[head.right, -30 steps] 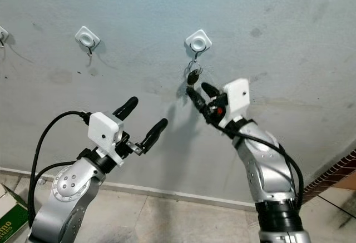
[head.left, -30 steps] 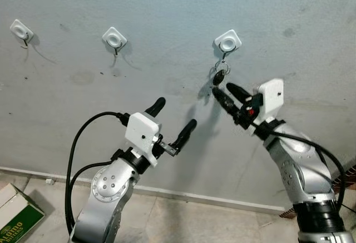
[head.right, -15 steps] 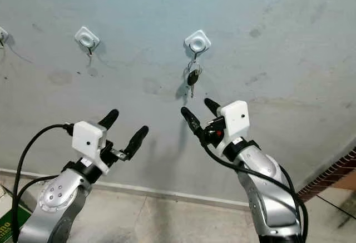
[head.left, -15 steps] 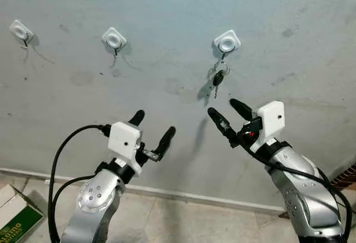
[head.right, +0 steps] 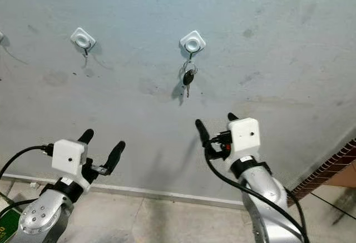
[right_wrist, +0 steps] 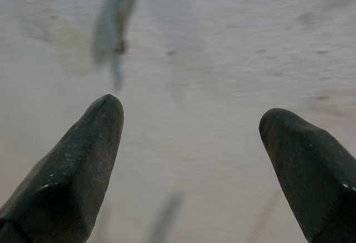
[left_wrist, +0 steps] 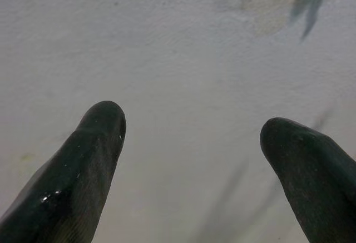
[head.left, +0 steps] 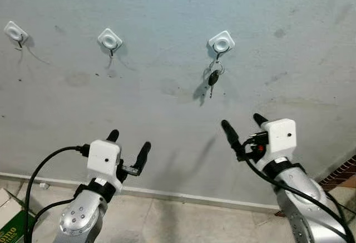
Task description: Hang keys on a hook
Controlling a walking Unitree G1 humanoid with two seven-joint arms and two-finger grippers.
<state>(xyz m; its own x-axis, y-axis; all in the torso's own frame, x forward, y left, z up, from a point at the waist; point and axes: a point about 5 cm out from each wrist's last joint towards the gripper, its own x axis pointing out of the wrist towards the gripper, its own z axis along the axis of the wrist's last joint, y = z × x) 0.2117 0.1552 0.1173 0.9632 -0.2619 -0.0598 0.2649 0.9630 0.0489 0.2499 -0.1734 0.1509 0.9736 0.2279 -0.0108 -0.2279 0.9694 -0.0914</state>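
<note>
On the grey wall [head.left: 167,26], 3 white hooks sit in a row: 2 bare ones [head.left: 15,31] [head.left: 110,39], then the right hook [head.left: 221,43] with the keys [head.left: 213,78] hanging from it. Below, the left pincer [head.left: 129,146] is spread wide and holds nothing. The right pincer [head.left: 242,125], also wide and holding nothing, sits below the keys, well apart from them.

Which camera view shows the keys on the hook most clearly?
The left eye view is best: the keys hang whole from the hook, sharp against the wall. The right eye view shows the same, equally whole. In the right wrist view there is a dark blurred bit at the edge, probably the keys.
</note>
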